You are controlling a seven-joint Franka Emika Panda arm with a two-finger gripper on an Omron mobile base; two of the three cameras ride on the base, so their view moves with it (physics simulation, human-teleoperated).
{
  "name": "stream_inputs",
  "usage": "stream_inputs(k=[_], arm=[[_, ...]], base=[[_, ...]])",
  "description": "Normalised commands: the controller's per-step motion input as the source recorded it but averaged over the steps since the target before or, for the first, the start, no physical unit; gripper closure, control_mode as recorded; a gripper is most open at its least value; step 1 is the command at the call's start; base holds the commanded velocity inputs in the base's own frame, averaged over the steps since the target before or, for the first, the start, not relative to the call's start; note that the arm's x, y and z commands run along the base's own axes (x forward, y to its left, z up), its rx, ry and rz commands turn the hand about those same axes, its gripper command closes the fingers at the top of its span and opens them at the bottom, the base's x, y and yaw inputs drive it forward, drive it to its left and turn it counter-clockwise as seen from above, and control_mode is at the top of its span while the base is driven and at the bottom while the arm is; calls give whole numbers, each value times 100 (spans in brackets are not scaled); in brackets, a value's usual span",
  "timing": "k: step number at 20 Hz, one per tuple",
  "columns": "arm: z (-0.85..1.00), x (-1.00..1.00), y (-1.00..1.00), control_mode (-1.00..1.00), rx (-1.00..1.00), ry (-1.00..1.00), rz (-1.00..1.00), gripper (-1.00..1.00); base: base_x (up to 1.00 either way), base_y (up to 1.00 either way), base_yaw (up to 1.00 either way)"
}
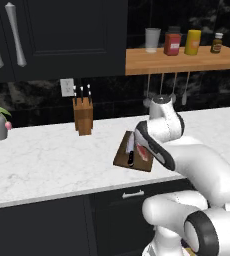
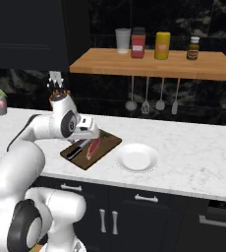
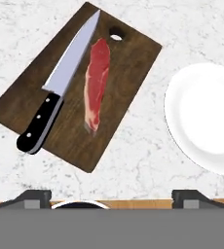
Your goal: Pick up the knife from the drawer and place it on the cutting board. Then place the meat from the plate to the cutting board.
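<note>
Judging by how things lie, both halves of the task look done: the knife (image 3: 60,87) rests flat on the cutting board (image 3: 128,63), black handle toward one short end and blade pointing to the end with the hole, and the meat (image 3: 96,82) lies on the same board just beside the blade, roughly parallel to it and apart from it. The plate (image 3: 206,116) sits bare on the marble desk (image 3: 148,160) next to the board. The drawer (image 1: 132,195) under the desk appears closed. The tool (image 3: 111,197) hangs above the board, fingertips (image 3: 33,197) set wide apart and holding nothing. Little seems left beyond drawing the arm away
</note>
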Motion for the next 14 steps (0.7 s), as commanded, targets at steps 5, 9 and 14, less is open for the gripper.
stream_inputs(k=[5,9,14], arm=[[80,-39,-55,-100,0,-13,4,-100],[85,-4,-100,-100,6,-11,6,-100],[99,-73,-66,-100,6,-19,0,-100]], base=[[0,0,0],[0,0,0],[0,0,0]])
